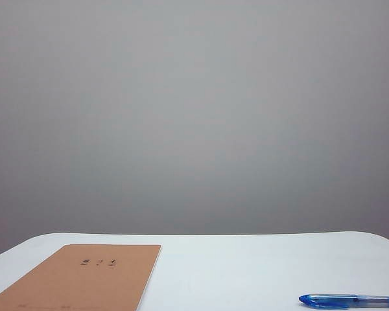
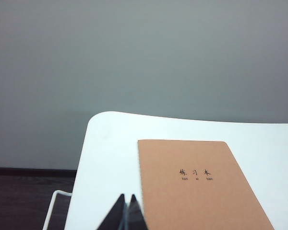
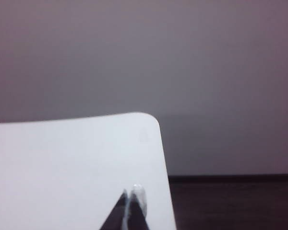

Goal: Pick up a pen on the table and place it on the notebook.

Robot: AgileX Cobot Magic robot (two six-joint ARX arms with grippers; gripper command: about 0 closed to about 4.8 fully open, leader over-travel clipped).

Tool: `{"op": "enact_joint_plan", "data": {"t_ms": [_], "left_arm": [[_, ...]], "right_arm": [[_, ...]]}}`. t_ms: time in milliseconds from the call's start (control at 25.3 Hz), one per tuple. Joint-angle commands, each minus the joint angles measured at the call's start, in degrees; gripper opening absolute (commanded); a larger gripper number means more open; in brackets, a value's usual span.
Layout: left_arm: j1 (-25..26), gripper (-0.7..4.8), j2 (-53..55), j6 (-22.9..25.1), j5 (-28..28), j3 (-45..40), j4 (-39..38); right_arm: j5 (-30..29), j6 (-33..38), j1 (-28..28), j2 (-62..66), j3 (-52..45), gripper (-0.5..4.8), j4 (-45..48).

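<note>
The tan-brown notebook (image 1: 84,278) lies flat on the white table (image 1: 246,265) at the front left of the exterior view, small dark characters on its cover. The blue pen (image 1: 350,300) lies on its side at the front right, darker rounded end toward the notebook. Neither gripper shows in the exterior view. In the left wrist view my left gripper (image 2: 126,196) is shut and empty, its dark tips over the table just beside the notebook's (image 2: 197,187) left edge. In the right wrist view my right gripper (image 3: 132,191) is shut and empty, near the table's (image 3: 62,163) rounded corner. The pen is out of both wrist views.
A plain grey wall stands behind the table. A thin white frame (image 2: 55,206) shows beside the table's edge over a dark floor (image 2: 24,201) in the left wrist view. Dark floor (image 3: 235,201) also lies past the table's edge in the right wrist view.
</note>
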Motion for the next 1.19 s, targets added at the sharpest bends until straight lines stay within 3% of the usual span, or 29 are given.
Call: {"op": "enact_joint_plan", "data": {"t_ms": [40,238,356,475,594,792,911,1029,1109,1188], "left_arm": [[0.02,-0.03,0.00,-0.26,1.68,0.02,0.13],[0.02,-0.02,0.00,-0.61,5.18,0.04,0.46],[0.02,-0.03,0.00,-5.01,5.20,0.37,1.18],[0.00,-0.05,0.02,-11.58,6.16,3.13,4.26],[0.02,-0.04,0.61,-11.98,6.23,8.17,4.22],[0.00,-0.05,9.57,-12.15,11.43,15.28,3.19],[0.02,-0.05,18.60,-9.79,15.41,20.26,3.13],[0.02,-0.05,26.62,-5.42,15.63,26.84,1.05],[0.04,-0.05,31.80,-0.72,14.21,32.54,-3.02],[0.04,-0.05,36.09,2.05,10.71,37.70,-6.47]], "right_arm": [[-0.15,5.14,0.04,0.07,-0.35,-0.06,1.86],[-0.15,6.16,0.04,0.07,-0.35,-0.06,2.08],[-0.44,8.68,0.11,0.07,-0.35,-0.06,2.60],[-6.01,11.74,0.26,0.07,-0.33,-0.06,6.45],[-6.03,15.06,1.64,0.11,-0.13,-0.06,12.33],[4.11,15.04,5.60,1.46,3.72,-0.06,10.16],[8.74,14.88,6.45,7.30,8.15,-0.06,11.85],[10.21,14.32,6.10,16.66,14.82,-0.06,12.52],[9.20,11.30,6.16,24.48,20.22,-0.06,13.84],[3.63,4.37,6.16,31.87,25.79,-0.06,14.82]]}}
